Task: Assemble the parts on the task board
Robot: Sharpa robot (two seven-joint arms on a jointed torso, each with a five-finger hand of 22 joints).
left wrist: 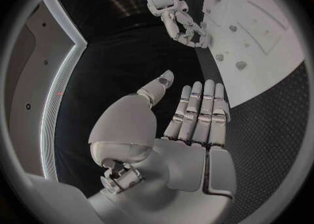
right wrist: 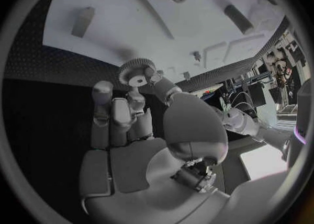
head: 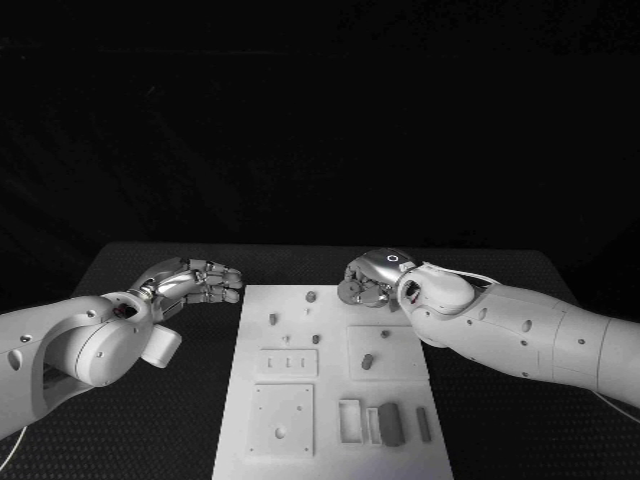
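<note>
- Between the right hand's (right wrist: 141, 130) fingertips sits a small gear (right wrist: 135, 71), pinched above the task board's (head: 335, 400) far edge; that light hold could slip.
- Beside the board, the left hand (left wrist: 177, 130) hangs released over the tabletop (head: 147, 420).

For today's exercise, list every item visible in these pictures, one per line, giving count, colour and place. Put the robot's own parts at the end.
Table: one, black, under everything.
Task board: one, white, mid-table between the arms.
Gear: one, grey, toothed, pinched in the right hand's fingertips above the board's far edge.
Long bars: at least two, grey, near right corner of the board.
Small pegs: several, grey, scattered over the board's far half; exact count hard to tell.
Arms: two, white, entering from either side.
Left hand: one, silver, holding nothing, fingers apart, off the board's far left corner.
Right hand: one, silver, holding the gear.
</note>
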